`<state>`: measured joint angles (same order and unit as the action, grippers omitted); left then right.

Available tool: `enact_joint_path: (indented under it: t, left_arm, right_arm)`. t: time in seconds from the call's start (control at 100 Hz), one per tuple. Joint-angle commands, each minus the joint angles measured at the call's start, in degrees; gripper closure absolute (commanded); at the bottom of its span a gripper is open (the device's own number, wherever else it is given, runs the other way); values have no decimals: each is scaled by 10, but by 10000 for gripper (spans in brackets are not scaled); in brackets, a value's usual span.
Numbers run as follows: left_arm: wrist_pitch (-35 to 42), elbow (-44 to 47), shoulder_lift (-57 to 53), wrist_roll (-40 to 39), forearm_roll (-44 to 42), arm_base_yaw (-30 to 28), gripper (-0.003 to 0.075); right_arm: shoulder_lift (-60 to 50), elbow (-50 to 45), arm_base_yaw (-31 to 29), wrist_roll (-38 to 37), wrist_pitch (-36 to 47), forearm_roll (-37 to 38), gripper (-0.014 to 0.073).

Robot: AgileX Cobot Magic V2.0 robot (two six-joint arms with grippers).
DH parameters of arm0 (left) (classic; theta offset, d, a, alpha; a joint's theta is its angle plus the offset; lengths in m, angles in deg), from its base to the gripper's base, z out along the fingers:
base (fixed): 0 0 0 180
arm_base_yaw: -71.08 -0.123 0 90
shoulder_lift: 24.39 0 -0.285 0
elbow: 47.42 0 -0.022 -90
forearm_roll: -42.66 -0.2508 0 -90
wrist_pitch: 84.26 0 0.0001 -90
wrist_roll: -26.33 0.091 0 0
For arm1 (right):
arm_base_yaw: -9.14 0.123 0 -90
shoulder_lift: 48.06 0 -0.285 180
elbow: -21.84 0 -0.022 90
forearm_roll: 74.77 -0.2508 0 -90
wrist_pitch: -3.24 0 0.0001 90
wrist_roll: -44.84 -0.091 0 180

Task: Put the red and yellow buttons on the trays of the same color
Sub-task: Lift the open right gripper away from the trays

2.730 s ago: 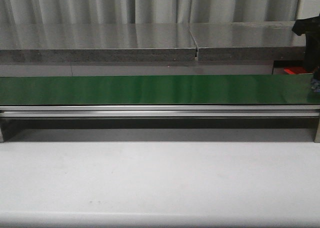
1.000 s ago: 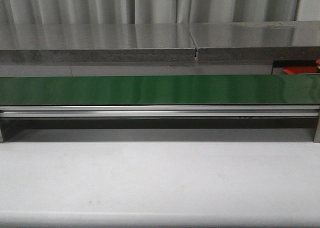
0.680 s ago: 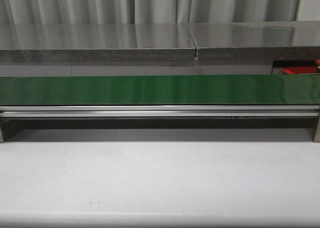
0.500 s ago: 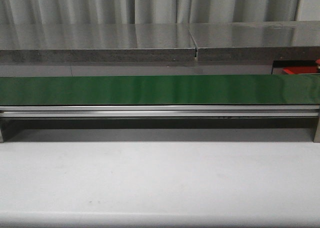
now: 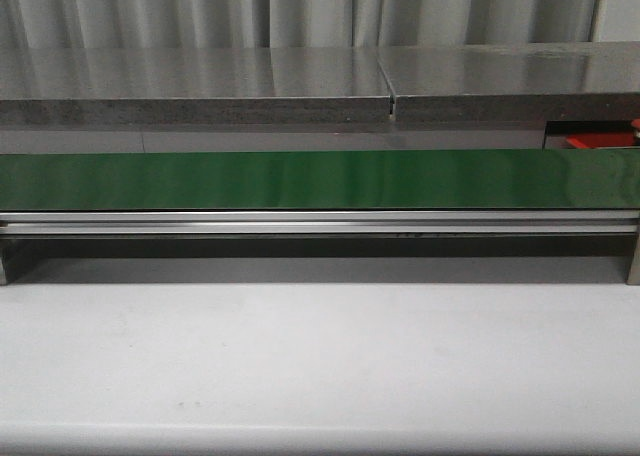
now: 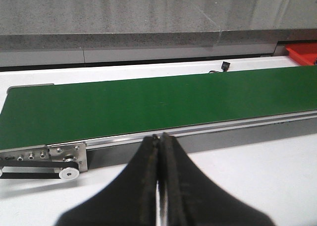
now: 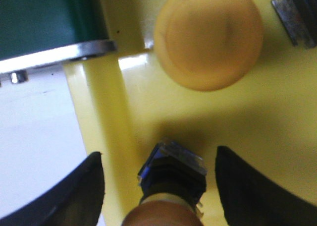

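Observation:
My right gripper [image 7: 161,189] hangs open over the yellow tray [image 7: 257,127]. Between its spread fingers [image 7: 84,191] a yellow button [image 7: 173,174] lies on its side in the tray, black base pointing away, free of both fingers. A second yellow button [image 7: 208,37] sits cap-up farther in the tray. A corner of the red tray [image 5: 590,139] [image 6: 303,52] shows behind the belt's right end. Part of a red button is in view there. In the left wrist view my left gripper [image 6: 159,137] is shut on nothing, above the white table just before the belt. Neither gripper shows in the front view.
The green conveyor belt [image 5: 320,179] [image 6: 148,107] runs across on its metal frame, with a white table [image 5: 320,356] in front and a grey counter [image 5: 200,86] behind. A dark ribbed part [image 7: 297,13] lies in the yellow tray's far corner.
The dark arm seen at the right edge of the front view 2.7 s ago has left that view. Over the last second nothing has moved there.

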<state>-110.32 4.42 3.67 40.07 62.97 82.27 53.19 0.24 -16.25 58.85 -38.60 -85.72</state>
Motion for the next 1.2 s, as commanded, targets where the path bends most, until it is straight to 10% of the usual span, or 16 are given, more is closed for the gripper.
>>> enact_joint_path:
  t: [0.0,0.44,1.02,1.19]
  left_arm:
    - [41,-16,5,-1,12,5,739]
    - [41,-16,5,-1,12,5,739]
    - [41,-16,5,-1,12,5,739]
    - [41,-16,5,-1,12,5,739]
  right_arm:
    - [-23,11,-3,0,17,-12,90]
    - [-159,11,16,0,75,-27,91]
    - [-498,-100,183,37,79,-26,96]
    - [-585,-138,184,37,68,-26,242]
